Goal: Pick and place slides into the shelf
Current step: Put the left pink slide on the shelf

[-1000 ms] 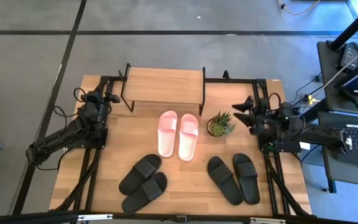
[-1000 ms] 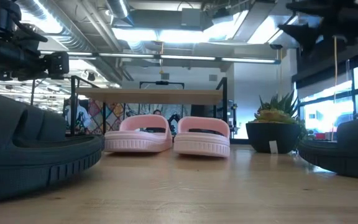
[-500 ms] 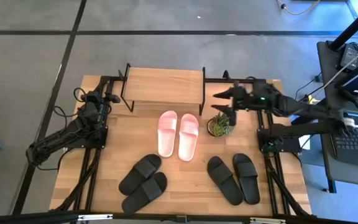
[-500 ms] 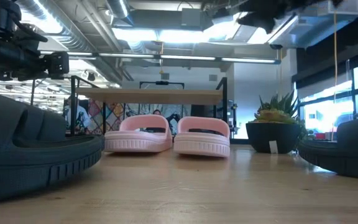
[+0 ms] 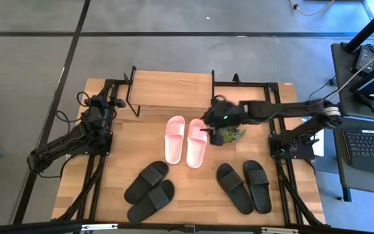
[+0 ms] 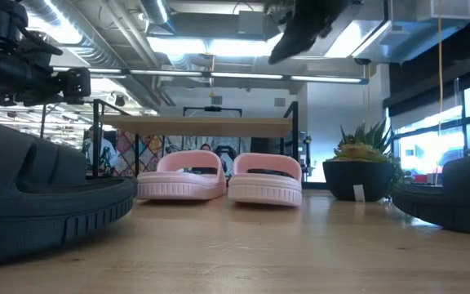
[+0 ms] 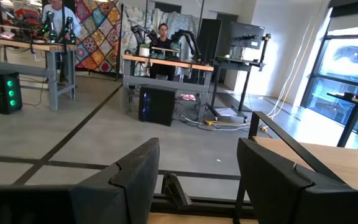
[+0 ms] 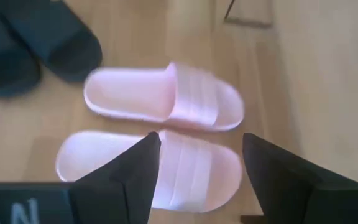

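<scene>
- Landmark: the pink pair (image 5: 186, 141), lying mid-desk with the two slides side by side, a narrow gap between them; long axes run from the shelf (image 5: 171, 90) toward the desk's (image 5: 200, 195) near edge; straps at the shelf end, the strap of each slide crossing its width
- Shelf stands just beyond the pink pair at the desk's far edge; its plank top is bare; a strip of bare wood lies between shelf and pair
- Right pincer (image 5: 208, 123) hangs above the strap end of the pink slide nearer the plant (image 5: 230, 131); fingers (image 8: 137, 168) apart, holding nothing; in the low view it is high above the desk (image 6: 296, 33), well clear of the slide
- One black pair (image 5: 150, 192) lies on the left-arm side of the pink pair, nearer the desk's front, angled diagonally; the other black pair (image 5: 243, 185) lies on the plant side, also angled; open wood between each and the pink pair
- Left pincer (image 5: 113, 103) waits well apart from the pink pair, at the desk's edge beside the shelf; fingers (image 7: 137, 169) apart, empty
</scene>
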You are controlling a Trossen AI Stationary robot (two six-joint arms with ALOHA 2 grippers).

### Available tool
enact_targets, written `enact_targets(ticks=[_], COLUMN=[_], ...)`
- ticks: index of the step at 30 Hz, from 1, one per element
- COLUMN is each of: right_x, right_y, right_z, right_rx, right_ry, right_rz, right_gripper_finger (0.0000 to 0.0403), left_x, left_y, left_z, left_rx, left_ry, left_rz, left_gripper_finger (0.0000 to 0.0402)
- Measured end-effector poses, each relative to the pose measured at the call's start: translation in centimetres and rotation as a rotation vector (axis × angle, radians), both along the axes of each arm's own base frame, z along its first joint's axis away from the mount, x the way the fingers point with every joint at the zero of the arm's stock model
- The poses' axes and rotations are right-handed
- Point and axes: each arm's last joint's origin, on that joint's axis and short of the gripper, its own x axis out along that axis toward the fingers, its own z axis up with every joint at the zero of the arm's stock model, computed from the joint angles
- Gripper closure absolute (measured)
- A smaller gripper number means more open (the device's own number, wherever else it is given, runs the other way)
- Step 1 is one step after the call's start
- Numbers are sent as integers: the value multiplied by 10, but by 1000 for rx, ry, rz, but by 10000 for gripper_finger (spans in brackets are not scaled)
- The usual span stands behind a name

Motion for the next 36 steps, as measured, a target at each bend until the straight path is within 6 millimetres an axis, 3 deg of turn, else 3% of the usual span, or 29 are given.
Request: enact_targets(ticks=[5,11,18,26,36], right_x=[19,35,45,50,54], right_y=[11,18,18,16,20], right_z=[-36,-66,-83,-98,-130], right_rx=[10,56,105,55,3], right_ry=[111,168,169,194,314], right_rz=[-36,-78,-158,-225,-234], right_gripper_finger=[176,176,176,176,176], left_x=[3,16,23,25,25], left_y=[0,-5,-12,-16,-17], left_z=[1,2,5,5,4], left_rx=[10,98,148,162,160], left_ry=[-3,183,141,134,136], left_rz=[-94,-570,-902,-1073,-1088], left_gripper_finger=[193,193,193,193,193])
